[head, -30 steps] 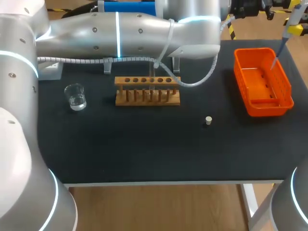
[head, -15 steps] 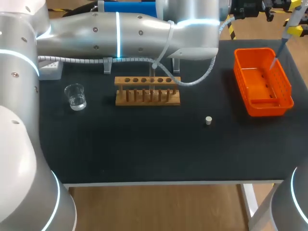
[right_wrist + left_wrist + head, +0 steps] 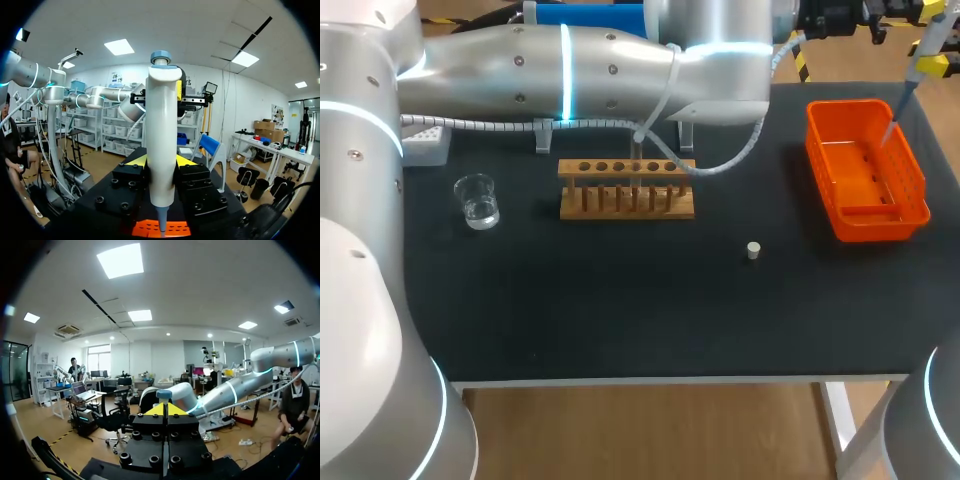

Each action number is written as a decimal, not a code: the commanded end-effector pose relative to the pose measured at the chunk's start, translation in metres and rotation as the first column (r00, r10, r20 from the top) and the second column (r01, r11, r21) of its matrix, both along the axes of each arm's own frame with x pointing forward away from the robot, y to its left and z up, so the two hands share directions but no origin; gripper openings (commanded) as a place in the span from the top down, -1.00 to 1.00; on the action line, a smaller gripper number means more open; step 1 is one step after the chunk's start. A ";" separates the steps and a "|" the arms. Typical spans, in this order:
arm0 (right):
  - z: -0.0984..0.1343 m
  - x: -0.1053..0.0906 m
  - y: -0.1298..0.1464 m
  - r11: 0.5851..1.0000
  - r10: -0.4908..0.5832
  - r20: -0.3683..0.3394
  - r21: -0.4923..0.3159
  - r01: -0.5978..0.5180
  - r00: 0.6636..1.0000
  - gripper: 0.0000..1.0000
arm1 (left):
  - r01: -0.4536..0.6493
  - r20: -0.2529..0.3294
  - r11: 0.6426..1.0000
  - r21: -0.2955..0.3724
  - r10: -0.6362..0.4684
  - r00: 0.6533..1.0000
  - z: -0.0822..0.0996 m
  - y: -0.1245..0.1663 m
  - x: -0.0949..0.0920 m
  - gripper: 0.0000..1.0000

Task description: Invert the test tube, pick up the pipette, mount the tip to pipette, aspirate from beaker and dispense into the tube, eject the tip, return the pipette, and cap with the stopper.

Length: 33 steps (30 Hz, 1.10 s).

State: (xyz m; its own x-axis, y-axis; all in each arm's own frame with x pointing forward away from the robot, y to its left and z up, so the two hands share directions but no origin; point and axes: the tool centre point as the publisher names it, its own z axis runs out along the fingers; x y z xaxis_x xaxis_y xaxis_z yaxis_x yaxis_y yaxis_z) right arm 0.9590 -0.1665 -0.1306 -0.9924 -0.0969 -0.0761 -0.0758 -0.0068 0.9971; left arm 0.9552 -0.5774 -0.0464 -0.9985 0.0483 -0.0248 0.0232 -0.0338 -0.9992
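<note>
Black tabletop [image 3: 620,310]: my left arm [image 3: 570,60] lies across the back above the wooden rack [image 3: 626,190], with the orange basket [image 3: 817,150] at right, the beaker [image 3: 477,200] at left and the stopper [image 3: 753,250] alone in front. My right pincer [image 3: 161,161] is clamped on the pipette [image 3: 162,130], upright with its point over the basket. My left pincer [image 3: 163,409] is closed on nothing.

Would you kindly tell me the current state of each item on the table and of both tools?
Right tool, shut on the pipette.
Pipette, upright, lower end above the orange basket.
Left tool, shut.
Beaker, upright, clear liquid inside.
Stopper, loose on the table, capping nothing.
</note>
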 end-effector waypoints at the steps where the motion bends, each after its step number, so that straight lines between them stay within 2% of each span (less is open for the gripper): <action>1: 0.009 0.000 0.001 1.000 0.001 0.000 -0.007 -0.001 1.000 1.00 | 0.006 -0.006 1.000 -0.006 -0.006 1.000 -0.012 -0.002 0.002 1.00; 11: 0.009 0.000 0.001 1.000 0.001 0.000 -0.007 -0.001 1.000 1.00 | 0.002 -0.006 1.000 -0.015 -0.003 1.000 -0.009 -0.001 0.001 1.00; 26: 0.009 0.000 0.001 1.000 0.001 0.000 -0.007 -0.001 1.000 1.00 | -0.022 0.065 0.999 -0.043 0.025 0.998 0.022 0.003 -0.003 1.00; 33: 0.009 0.000 0.001 1.000 0.001 0.000 -0.007 -0.001 1.000 1.00 | -0.023 0.077 0.999 -0.041 0.026 0.997 0.027 0.003 -0.005 1.00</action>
State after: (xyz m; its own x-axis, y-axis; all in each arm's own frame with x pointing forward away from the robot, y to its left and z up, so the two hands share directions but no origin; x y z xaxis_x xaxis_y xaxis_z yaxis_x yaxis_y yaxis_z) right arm 0.9600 -0.1654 -0.1232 -0.9921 -0.0996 -0.0757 -0.0756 -0.0041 0.9971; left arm 0.9532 -0.5750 -0.0201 -0.9942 0.0309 -0.1033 0.1009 -0.0715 -0.9923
